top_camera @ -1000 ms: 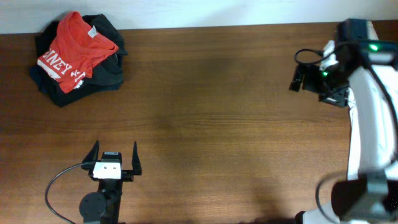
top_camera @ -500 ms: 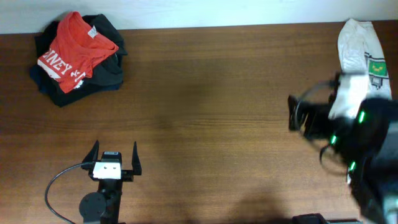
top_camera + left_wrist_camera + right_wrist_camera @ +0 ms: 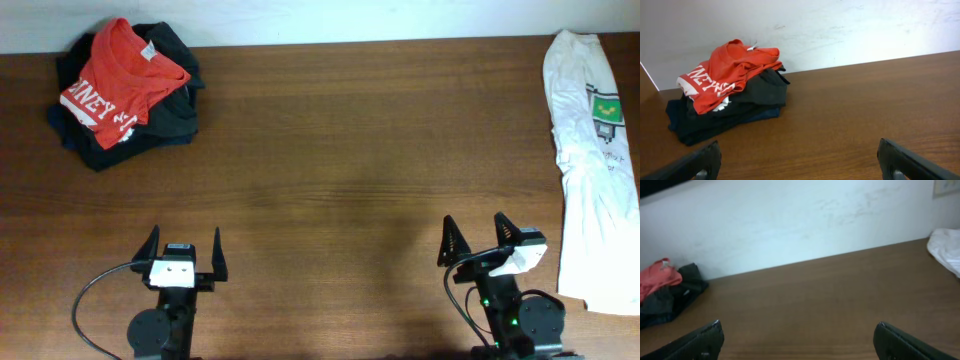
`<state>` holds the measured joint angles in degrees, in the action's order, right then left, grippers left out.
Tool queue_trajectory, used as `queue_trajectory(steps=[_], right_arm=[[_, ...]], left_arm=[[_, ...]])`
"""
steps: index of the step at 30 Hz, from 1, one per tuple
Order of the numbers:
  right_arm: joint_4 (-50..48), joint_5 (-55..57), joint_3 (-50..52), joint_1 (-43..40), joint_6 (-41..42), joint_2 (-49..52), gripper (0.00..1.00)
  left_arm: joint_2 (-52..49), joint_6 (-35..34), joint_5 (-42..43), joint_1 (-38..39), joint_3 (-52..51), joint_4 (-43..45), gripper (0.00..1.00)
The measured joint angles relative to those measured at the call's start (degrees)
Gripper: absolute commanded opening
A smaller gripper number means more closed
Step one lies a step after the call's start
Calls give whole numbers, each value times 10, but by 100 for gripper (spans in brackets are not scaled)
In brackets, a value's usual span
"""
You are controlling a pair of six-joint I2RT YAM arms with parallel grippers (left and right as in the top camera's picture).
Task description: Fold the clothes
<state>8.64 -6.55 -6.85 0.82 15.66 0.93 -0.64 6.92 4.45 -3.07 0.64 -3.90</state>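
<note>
An orange-red T-shirt [image 3: 120,80] with white lettering lies crumpled on a pile of dark clothes [image 3: 165,115] at the far left corner; it also shows in the left wrist view [image 3: 725,72] and the right wrist view [image 3: 657,277]. A white T-shirt [image 3: 590,150] with a green print lies stretched along the right edge, its tip in the right wrist view [image 3: 947,247]. My left gripper [image 3: 185,245] is open and empty near the front edge [image 3: 800,160]. My right gripper [image 3: 478,238] is open and empty at the front right [image 3: 797,335].
The brown wooden table [image 3: 340,150] meets a white wall [image 3: 840,30] at the back. Cables loop from both arm bases at the front edge.
My right arm has pulled back from the far right, where it covered the white T-shirt, to the front edge. The white T-shirt now lies uncovered. The left arm has not moved.
</note>
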Motion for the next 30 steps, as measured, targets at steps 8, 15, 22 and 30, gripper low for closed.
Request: queue_trajectory(steps=[8,15,22,30], right_arm=[[-108,-11,58,-5,-42,-1,99],[-50,-10,62,-5,-144,-1,99],[-50,-10,62,-5,-166,-2,99],[-50,-10,62,-5,-172,-2,99]], left_arm=[[0,0,0,0,0,0,99],[0,0,0,0,0,0,99],[0,0,0,0,0,0,99],[0,0,0,0,0,0,99]])
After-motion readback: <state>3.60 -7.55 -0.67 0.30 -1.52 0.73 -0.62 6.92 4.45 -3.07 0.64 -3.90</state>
